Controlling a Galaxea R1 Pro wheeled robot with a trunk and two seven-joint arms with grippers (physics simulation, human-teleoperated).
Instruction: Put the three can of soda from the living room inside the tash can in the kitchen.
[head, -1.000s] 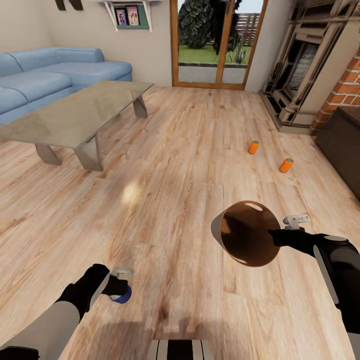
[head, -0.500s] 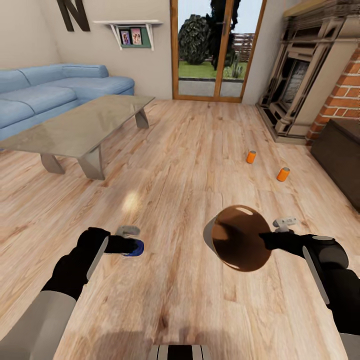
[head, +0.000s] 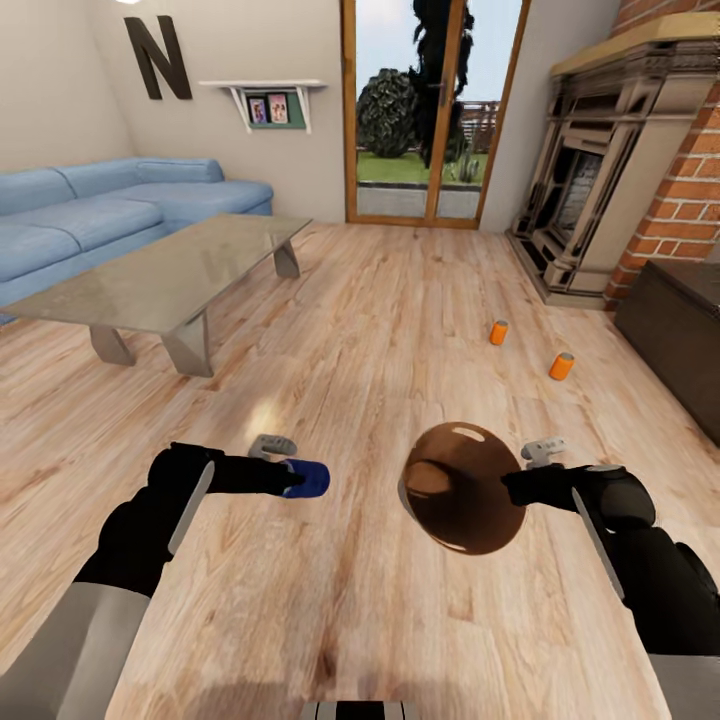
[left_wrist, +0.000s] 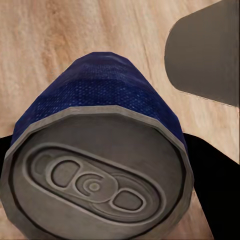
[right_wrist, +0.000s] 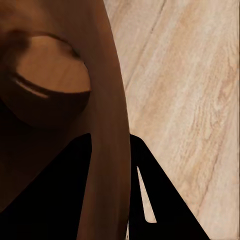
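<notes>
My left gripper (head: 300, 480) is shut on a blue can of soda (head: 309, 479), held sideways above the wood floor; the left wrist view shows its grey top (left_wrist: 95, 180) close up, with the grey outside of the tash can (left_wrist: 207, 55) just beyond. My right gripper (head: 512, 487) is shut on the rim of the tash can (head: 462, 488), which is tipped so its brown-copper inside faces me. The can hangs a short way left of the bin's mouth. Two orange cans (head: 498, 332) (head: 561, 366) stand on the floor farther off, at the right.
A glass coffee table (head: 170, 268) and blue sofa (head: 90, 215) lie at the left. The fireplace (head: 590, 200) and a dark low cabinet (head: 680, 335) line the right side. A glazed door (head: 420, 110) stands at the back.
The left gripper has carried the blue can up and rightward, toward the bin. The bin has shifted slightly left and lower. The camera has tilted up, showing more wall.
</notes>
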